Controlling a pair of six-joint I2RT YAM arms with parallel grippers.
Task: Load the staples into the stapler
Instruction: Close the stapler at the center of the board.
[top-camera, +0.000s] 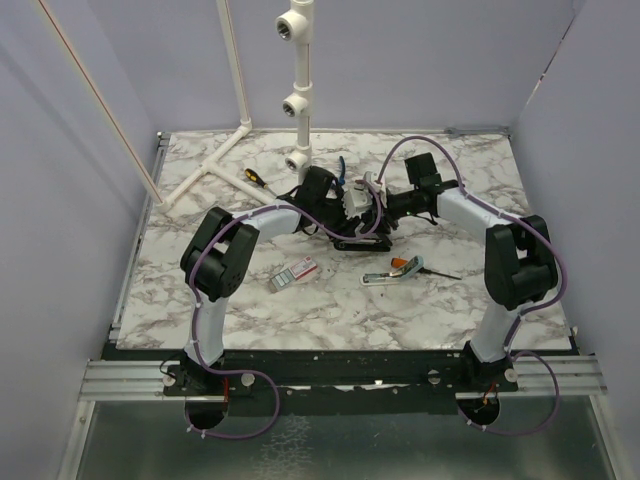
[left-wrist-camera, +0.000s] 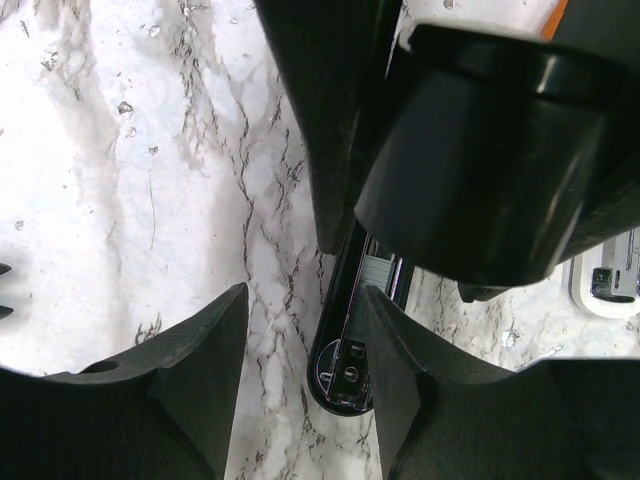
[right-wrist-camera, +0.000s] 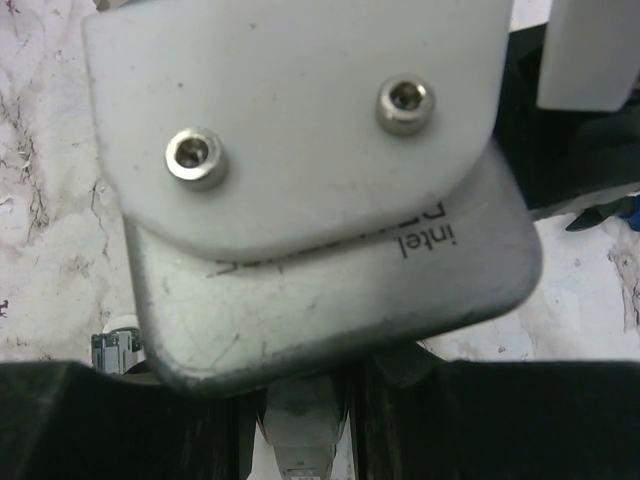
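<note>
Left pincer (left-wrist-camera: 305, 310): jaws roughly half apart, gripping nothing. The slim black stapler with a metal inner channel (left-wrist-camera: 345, 345) lies on the white, grey-veined marble table top (left-wrist-camera: 150, 200) between its fingers. It sits hard against the finger (left-wrist-camera: 400, 380) on the right of the wrist view, and bare marble shows between it and the other finger. The channel faces up. A silvery ribbed staple strip (left-wrist-camera: 378, 272) sits in it just beyond the fingertips.

Right pincer (right-wrist-camera: 300, 400): comes in opposite the left one, above the far part of the stapler. Its gap is narrow with a pale piece in it. What that piece is, and whether it is pinched, cannot be told.

Small flat white staple box with a red mark (top-camera: 293, 273): on the near side of both pincers, toward the left arm, well apart from them.

Writing: "intel" on a scuffed grey metal plate (right-wrist-camera: 330, 310) under a white plate with two screws (right-wrist-camera: 300, 100). The letters beside it are cut off. The box print is too small to read.

Room: open marble left of the left pincer. A yellow-handled screwdriver (top-camera: 257, 178) and a white pipe frame (top-camera: 215, 175) lie far left. An orange-handled screwdriver (top-camera: 410, 265) and a pale bar (top-camera: 383, 277) lie near right. The table edges are well apart from both pincers.
</note>
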